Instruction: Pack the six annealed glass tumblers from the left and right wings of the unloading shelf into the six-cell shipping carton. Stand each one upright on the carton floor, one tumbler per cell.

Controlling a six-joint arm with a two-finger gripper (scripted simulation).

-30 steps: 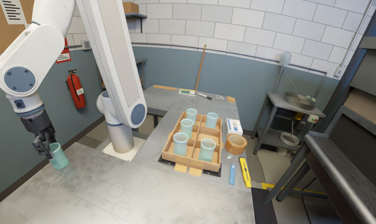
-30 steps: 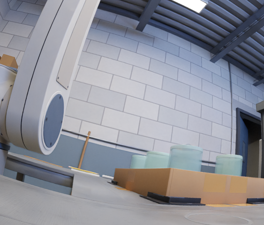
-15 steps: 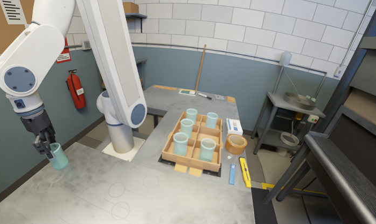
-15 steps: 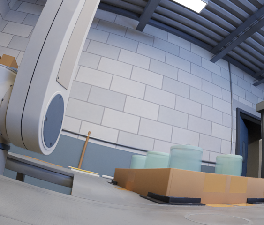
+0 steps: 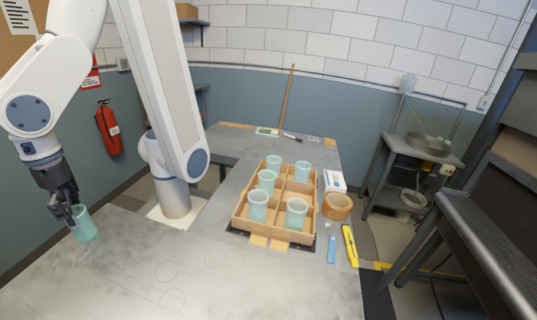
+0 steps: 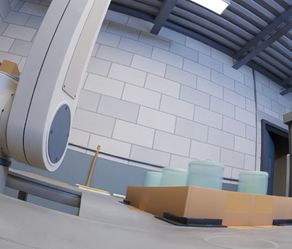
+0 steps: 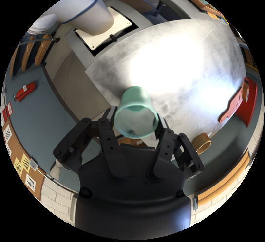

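Observation:
My gripper [image 5: 64, 210] [image 7: 136, 123] grips a pale green glass tumbler [image 5: 82, 223] [image 7: 136, 113] with a finger on each side of its rim, at the far left edge of the left shelf wing. The tumbler tilts a little and its base is at the shelf surface. The six-cell shipping carton [image 5: 278, 201] [image 6: 207, 205] sits in the middle of the table. Several tumblers stand upright in its cells, among them one at the front left [image 5: 258, 205] and one at the front right [image 5: 296, 213]. The middle right cell [image 5: 299, 191] holds none.
My white arm [image 5: 162, 91] stands on its base left of the carton. A tape roll [image 5: 337, 205], a white box [image 5: 334, 180], a blue marker [image 5: 331, 248] and a yellow knife [image 5: 350, 245] lie right of the carton. A red fire extinguisher [image 5: 108, 127] hangs on the left wall.

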